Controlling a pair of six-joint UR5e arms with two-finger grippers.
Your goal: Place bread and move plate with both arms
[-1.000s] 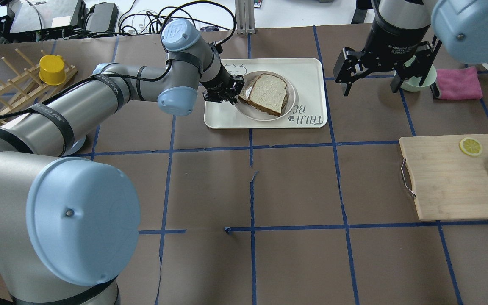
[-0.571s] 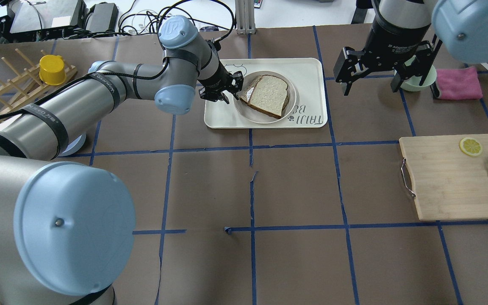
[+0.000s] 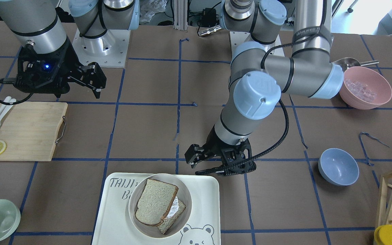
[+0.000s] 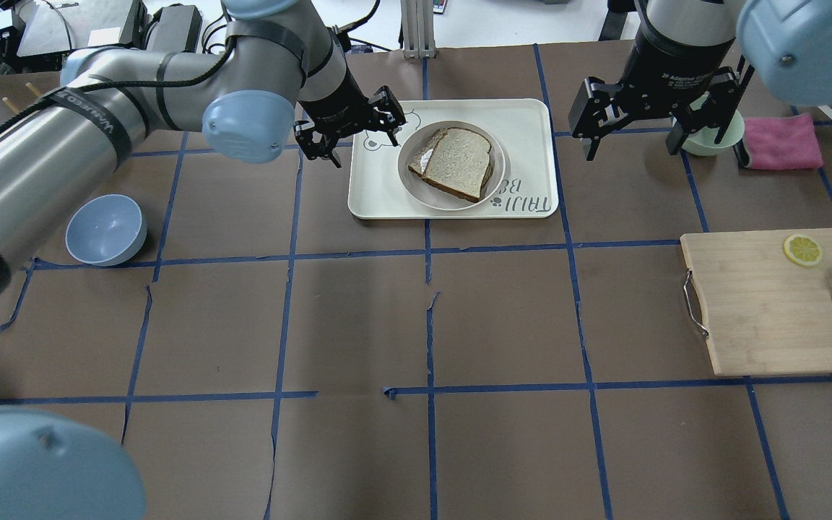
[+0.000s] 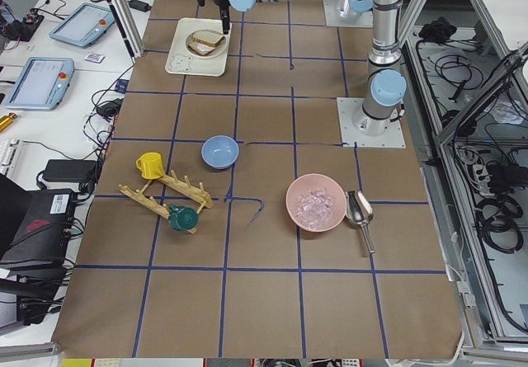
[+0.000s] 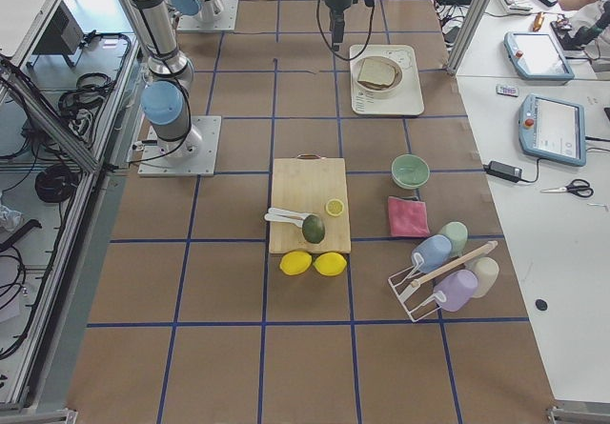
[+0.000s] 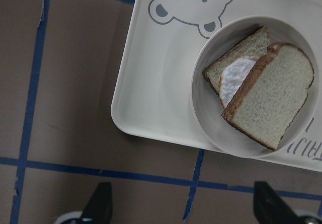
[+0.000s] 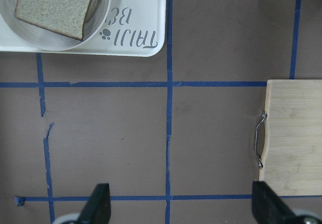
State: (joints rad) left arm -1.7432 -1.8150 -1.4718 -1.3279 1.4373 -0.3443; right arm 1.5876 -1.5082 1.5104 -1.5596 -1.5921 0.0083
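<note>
The bread (image 4: 459, 160) lies flat on the round cream plate (image 4: 416, 191), resting on a smaller slice with a white egg (image 4: 422, 155). The same stack shows in the front view, bread (image 3: 155, 202) on plate (image 3: 183, 186), and in the left wrist view, bread (image 7: 271, 100) on plate (image 7: 209, 116). My left gripper (image 4: 357, 139) is open and empty, raised beside the tray's left edge, apart from the plate. My right gripper (image 4: 633, 141) is open and empty, raised to the right of the tray. The right wrist view shows the bread (image 8: 53, 5) at its top left corner.
The plate stands on a rectangular cream bear-print tray (image 4: 524, 115). A pale green bowl (image 4: 712, 141) and a pink cloth (image 4: 784, 141) lie behind the right gripper. A wooden cutting board (image 4: 763, 303) lies at the right, a blue bowl (image 4: 105, 230) at the left.
My left gripper has drawn back from the plate's left edge, risen and moved off to the left, open. The bread stays on the plate. The right gripper has barely moved.
</note>
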